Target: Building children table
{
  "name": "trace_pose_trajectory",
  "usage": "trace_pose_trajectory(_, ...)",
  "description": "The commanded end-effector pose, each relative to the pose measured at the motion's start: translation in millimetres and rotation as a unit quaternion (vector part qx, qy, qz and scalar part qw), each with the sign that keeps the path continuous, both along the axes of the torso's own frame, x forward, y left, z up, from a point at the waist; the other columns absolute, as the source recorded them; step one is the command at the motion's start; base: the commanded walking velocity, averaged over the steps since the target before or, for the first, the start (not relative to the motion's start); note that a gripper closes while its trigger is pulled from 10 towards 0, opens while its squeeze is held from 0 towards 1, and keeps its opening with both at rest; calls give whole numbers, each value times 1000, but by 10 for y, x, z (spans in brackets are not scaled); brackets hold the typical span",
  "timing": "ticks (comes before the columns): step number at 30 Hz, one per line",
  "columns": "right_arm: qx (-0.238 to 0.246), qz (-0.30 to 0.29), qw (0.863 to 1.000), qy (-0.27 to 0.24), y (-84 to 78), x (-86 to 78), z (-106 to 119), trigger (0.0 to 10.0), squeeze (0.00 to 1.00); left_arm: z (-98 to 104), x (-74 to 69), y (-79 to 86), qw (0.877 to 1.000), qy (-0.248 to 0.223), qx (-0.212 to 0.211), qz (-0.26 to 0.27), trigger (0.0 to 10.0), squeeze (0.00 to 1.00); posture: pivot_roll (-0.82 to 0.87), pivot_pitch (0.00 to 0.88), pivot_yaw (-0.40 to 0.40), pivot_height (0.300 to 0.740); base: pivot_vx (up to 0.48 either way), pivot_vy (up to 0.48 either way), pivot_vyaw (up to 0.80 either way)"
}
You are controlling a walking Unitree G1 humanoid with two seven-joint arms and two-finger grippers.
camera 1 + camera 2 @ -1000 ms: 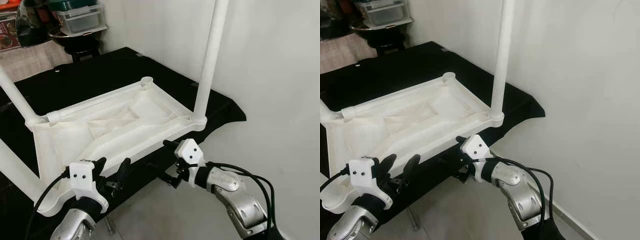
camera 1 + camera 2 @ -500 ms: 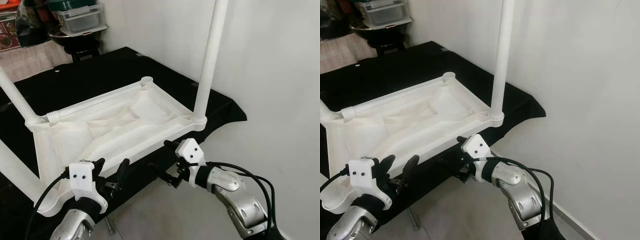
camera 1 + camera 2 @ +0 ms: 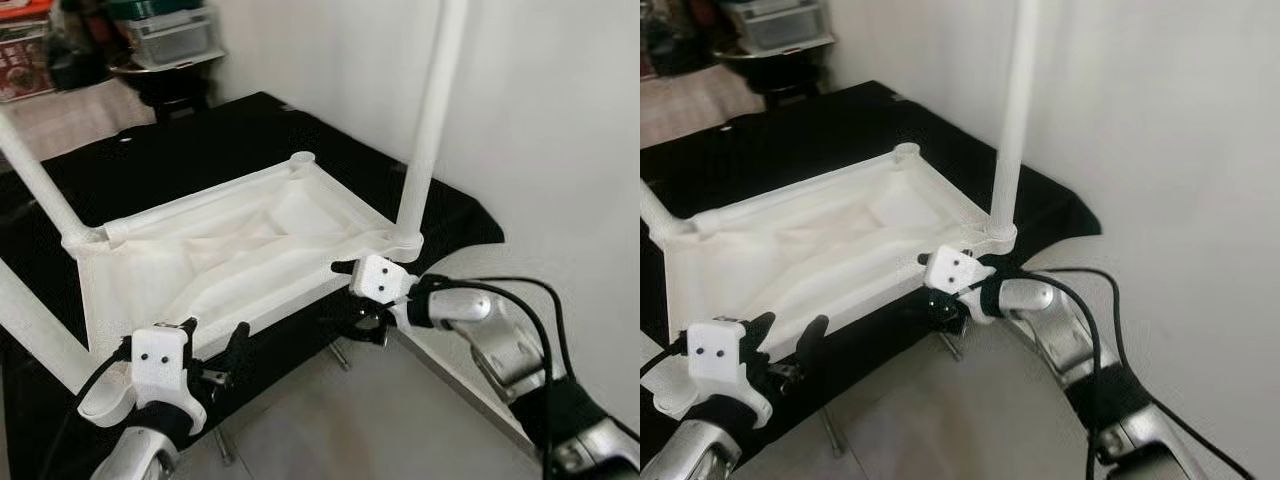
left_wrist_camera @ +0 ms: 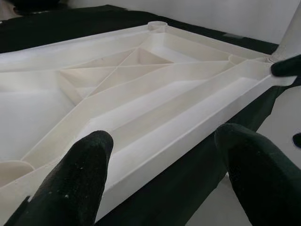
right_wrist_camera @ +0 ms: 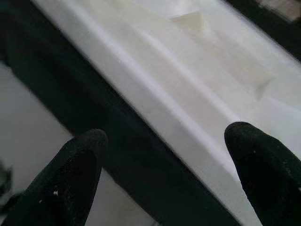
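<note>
Facing upturned white tabletop, both grippers spread.

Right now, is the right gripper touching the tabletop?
Cannot tell. In the right wrist view the open right gripper straddles the tabletop edge, neither contact nor gap plain.

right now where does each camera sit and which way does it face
Left eye: on the head, looking down at the upturned white tabletop; left gripper and right gripper show.
Right eye: same scene.
Left wrist: along its open fingers at the tabletop's ribs.
Right wrist: along its open fingers at the tabletop's edge.
All share the tabletop.
</note>
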State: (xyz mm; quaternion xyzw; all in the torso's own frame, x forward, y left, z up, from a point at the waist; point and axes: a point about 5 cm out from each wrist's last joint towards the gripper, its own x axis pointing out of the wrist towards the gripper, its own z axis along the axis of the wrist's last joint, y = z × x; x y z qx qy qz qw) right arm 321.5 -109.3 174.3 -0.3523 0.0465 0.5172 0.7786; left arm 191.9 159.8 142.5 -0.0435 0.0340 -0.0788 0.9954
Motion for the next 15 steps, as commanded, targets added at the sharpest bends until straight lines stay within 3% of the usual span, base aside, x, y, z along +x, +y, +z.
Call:
trace_pose_trajectory(1, -22, 6, 1000, 9, 41, 24, -29, 10000, 0, -5, -39, 15, 1000, 12, 14, 7, 10000, 0, -21, 108, 43, 740, 0, 0, 0)
trace_pose_trajectory(7, -14, -36, 998, 41, 336, 290, 71, 10000, 0, -27, -226, 55, 997, 43, 28, 51, 10000, 0, 20, 149, 37, 740, 0, 0, 0)
trace_pose_trajectory(15, -14, -63, 993, 94, 487, 423, 127, 10000, 0, 45, -321, -6, 998, 33, 32, 51, 10000, 0, 42, 184, 30, 740, 0, 0, 0)
